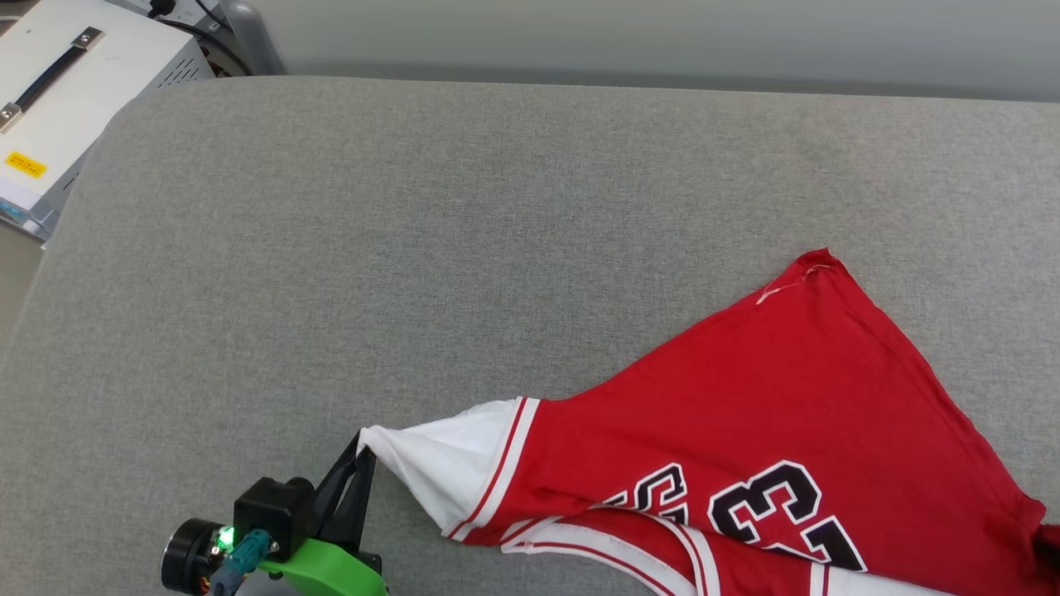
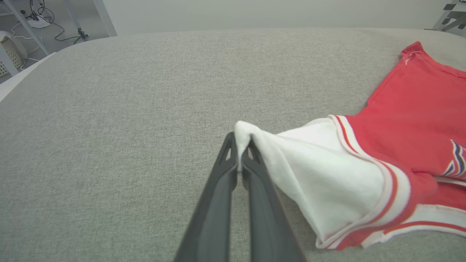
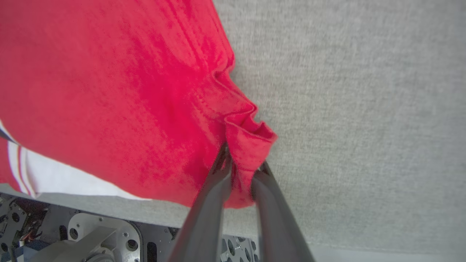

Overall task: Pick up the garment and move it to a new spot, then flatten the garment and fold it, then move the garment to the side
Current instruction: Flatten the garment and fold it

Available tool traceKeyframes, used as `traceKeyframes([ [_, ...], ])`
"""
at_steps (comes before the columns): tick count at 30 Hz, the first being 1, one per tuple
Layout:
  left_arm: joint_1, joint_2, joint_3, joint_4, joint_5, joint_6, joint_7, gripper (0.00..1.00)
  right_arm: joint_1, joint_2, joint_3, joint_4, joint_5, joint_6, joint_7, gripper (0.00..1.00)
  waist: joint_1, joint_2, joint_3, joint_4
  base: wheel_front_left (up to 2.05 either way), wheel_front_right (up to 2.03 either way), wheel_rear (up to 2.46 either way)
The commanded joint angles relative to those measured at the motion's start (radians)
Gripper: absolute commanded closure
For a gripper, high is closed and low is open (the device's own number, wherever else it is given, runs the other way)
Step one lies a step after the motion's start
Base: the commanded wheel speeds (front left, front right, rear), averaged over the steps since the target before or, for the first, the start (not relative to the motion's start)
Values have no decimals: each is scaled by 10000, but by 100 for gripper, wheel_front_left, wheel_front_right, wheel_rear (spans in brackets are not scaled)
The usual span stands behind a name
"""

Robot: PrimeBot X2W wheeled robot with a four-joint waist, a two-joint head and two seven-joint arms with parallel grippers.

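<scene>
Red jersey [image 1: 787, 389] (white-sleeved, stripe-trimmed)

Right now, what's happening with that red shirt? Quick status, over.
Left hand shut on shirt at white sleeve tip. Right hand letting go of a red fold. Shirt lies on grey pad, not flat. White box off far-left corner, no obstacle.

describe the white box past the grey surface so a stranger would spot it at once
Start from the big grey fabric surface and look past its far left corner. A white case sits there, beside dark cables; its black carry handle and small yellow sticker set it apart.
</scene>
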Motion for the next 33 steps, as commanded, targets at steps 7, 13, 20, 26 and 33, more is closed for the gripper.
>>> traceKeyframes([
  [7,-73,38,-49,-183,-56,143,85,100,-1311,-270,-1249,-1888,-372,-6,-478,0,1,58,103,97,0,0,0],
  [13,-395,-8,-151,-278,61,94,137,100,-3199,-566,-1165,-2822,-728,-6,-145,0,1,58,429,299,0,0,0],
  [20,-838,-133,-283,-283,212,-15,127,100,-5750,-657,406,-2227,-831,-6,1162,0,1,58,856,570,0,0,0],
  [26,-1174,-240,-401,-268,348,-102,100,100,-7392,-398,1758,-831,-670,-6,2701,0,1,58,1241,835,0,0,0],
  [33,-1704,-420,-562,-232,506,-299,57,100,-8572,159,2877,786,-843,-6,2988,0,1,58,1841,1204,0,0,0],
])
